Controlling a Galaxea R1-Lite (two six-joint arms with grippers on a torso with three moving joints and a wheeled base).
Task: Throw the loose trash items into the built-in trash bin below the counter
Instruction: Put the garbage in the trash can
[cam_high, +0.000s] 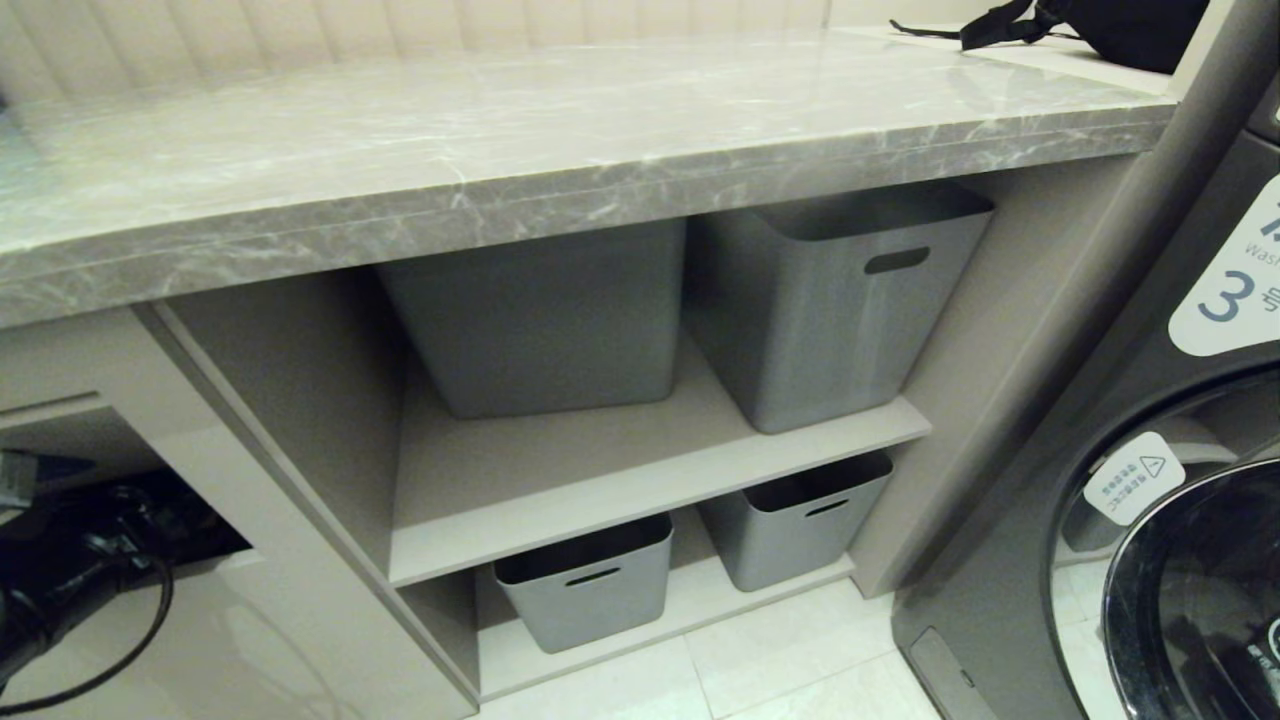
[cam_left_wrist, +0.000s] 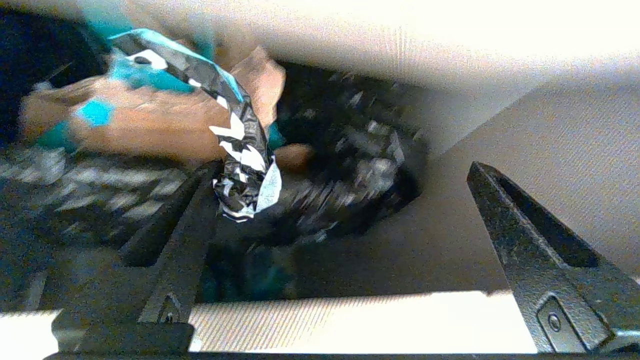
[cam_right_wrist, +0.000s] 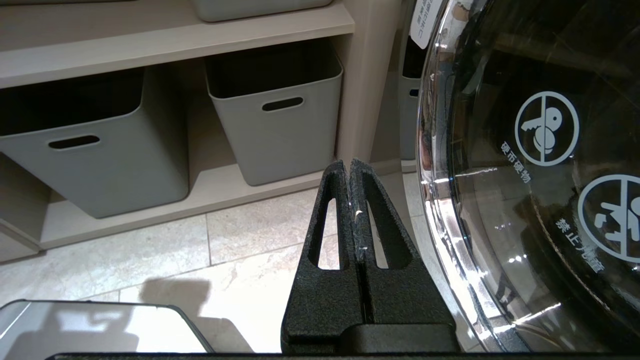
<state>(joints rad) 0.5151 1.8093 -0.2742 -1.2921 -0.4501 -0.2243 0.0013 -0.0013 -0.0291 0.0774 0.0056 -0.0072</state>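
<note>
The grey marble-look counter (cam_high: 500, 150) spans the head view. Below its left end the built-in trash bin (cam_high: 230, 640) shows a dark opening, and my left arm (cam_high: 60, 590) reaches into it. In the left wrist view my left gripper (cam_left_wrist: 342, 167) is open, its jaws far apart with nothing between them. Just beyond it, torn turquoise and brown cardboard trash (cam_left_wrist: 150, 115) with a black-and-white printed strip (cam_left_wrist: 240, 150) lies over a black liner (cam_left_wrist: 360, 165); the strip hangs by one fingertip (cam_left_wrist: 202, 185). My right gripper (cam_right_wrist: 348, 162) is shut and empty, low over the floor.
Several grey tubs with slot handles (cam_high: 830, 300) stand on two open shelves right of the bin. A washing machine (cam_high: 1150, 500) with a glass door (cam_right_wrist: 525, 150) fills the right side. A black bag (cam_high: 1100, 25) lies on the counter's far right. Pale floor tiles (cam_right_wrist: 200, 265) lie below.
</note>
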